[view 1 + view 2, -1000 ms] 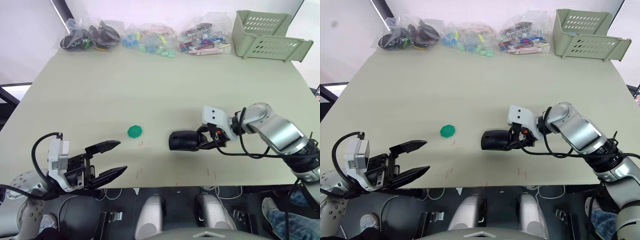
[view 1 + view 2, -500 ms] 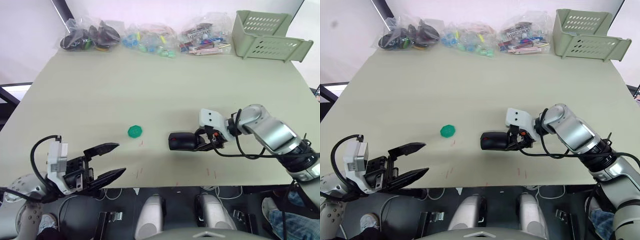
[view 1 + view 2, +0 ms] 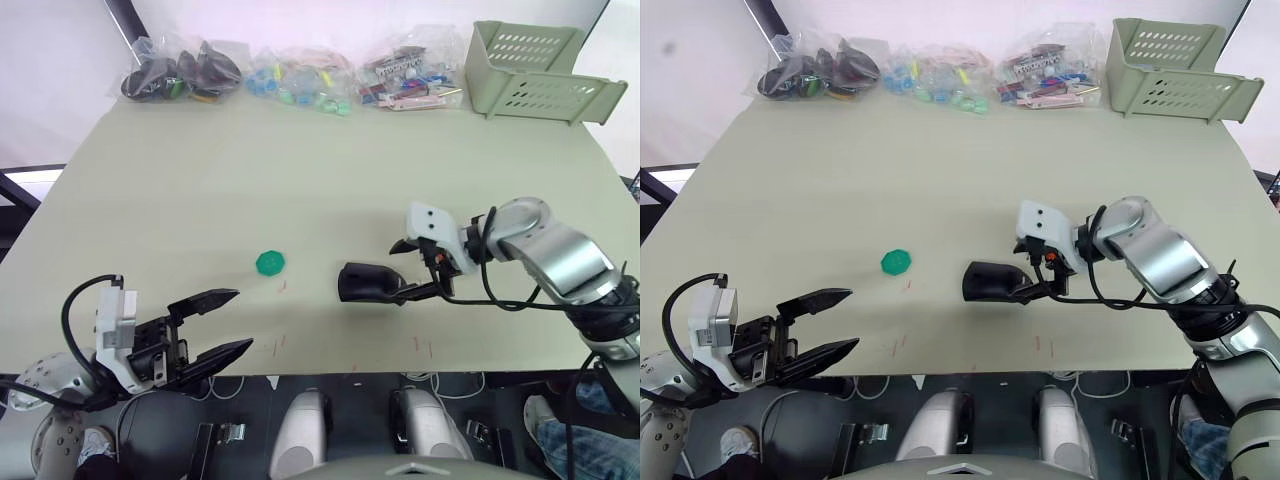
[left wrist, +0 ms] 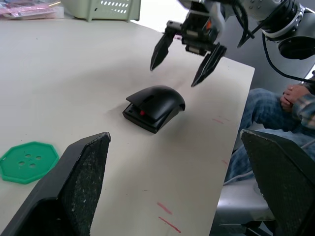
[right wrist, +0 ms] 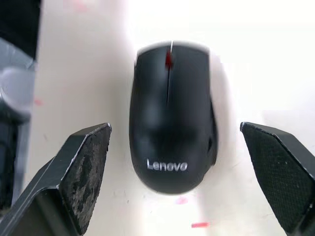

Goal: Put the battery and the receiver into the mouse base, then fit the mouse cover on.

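Your right gripper [image 3: 418, 270] is hanging with fingers spread wide, just off the mouse cover [image 3: 368, 282] and not touching it; the cover is sitting on the mouse base [image 4: 139, 114], whose red patch is peeking out at one end, near the table's [image 3: 300, 180] near edge, a bit right of middle. Your left gripper [image 3: 226, 322] is hovering at the near left edge with fingers spread, gripping nothing, and the green disc [image 3: 270, 263] is lying between the two.
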